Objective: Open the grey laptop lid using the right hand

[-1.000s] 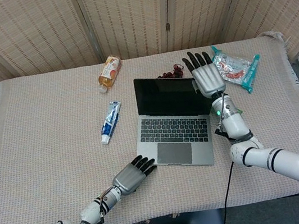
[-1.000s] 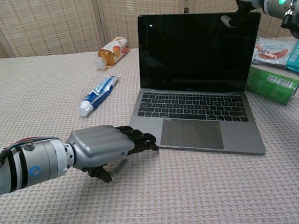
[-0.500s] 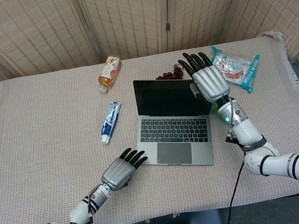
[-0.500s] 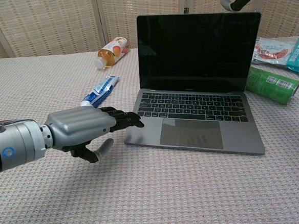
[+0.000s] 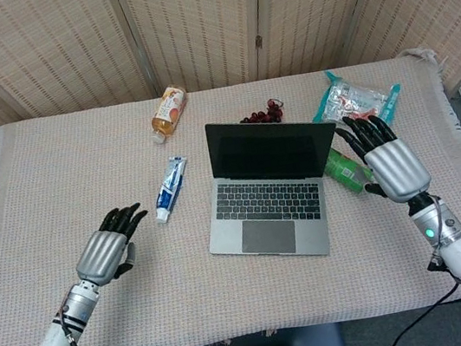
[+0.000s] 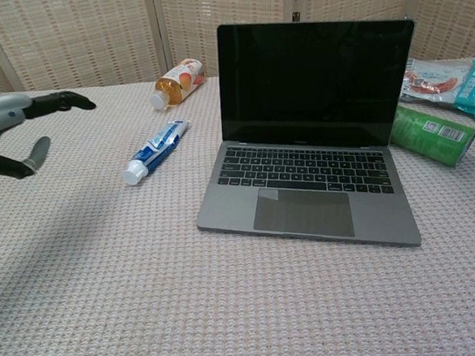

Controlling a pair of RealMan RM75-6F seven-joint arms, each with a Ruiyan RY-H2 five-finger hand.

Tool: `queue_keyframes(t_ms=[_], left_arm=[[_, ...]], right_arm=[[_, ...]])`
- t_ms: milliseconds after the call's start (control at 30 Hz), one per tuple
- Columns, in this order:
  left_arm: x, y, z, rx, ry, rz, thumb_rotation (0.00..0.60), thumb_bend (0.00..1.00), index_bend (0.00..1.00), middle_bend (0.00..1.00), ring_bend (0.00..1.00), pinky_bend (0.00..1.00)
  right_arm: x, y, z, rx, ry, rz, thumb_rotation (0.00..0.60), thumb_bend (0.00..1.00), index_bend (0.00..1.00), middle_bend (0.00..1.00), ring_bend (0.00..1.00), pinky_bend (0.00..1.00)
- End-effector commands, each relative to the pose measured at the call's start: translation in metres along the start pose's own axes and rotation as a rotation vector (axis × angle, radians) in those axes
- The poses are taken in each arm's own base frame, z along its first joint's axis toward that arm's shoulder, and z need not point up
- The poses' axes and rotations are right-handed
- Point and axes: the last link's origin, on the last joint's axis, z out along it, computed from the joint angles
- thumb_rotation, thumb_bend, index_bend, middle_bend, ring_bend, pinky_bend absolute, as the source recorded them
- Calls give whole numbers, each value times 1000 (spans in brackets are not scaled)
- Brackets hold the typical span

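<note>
Beside the open grey laptop (image 5: pixel 269 186), the empty, spread right hand (image 5: pixel 384 164) should lift clear without brushing its lid.

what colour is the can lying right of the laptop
Green can, with a white label patch; clearest in the chest view.

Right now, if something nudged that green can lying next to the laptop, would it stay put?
Probably not. The green can lies on its side, so its round body would likely roll across the woven tablecloth, though the rough weave may slow it. It sits close beside the laptop, which could stop a roll that way.
</note>
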Motion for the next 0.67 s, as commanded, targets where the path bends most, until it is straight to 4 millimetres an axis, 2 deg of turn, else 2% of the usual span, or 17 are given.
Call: queue_keyframes(t_ms=[33,167,367,567,667], left_arm=[[19,-36,-35,111,118,-55,600,767,104,33,0,0],[24,-54,-63,178,194,-29,600,676,104,33,0,0],[18,-72,-108,309,225,12,600,575,94,33,0,0],[6,-73,-143,383,228,3,600,548,87,33,0,0],[3,-71,-147,393,234,1,600,547,87,33,0,0]], right_arm=[[-9,18,-50,-24,-15,31,600,595,0,0,0,0],[-18,27,-82,-52,-6,51,600,595,0,0,0,0],[-30,44,-127,-149,13,89,600,595,0,0,0,0],[-41,50,-162,-227,28,145,600,596,0,0,0,0],[-46,51,-166,-236,29,156,600,596,0,0,0,0]])
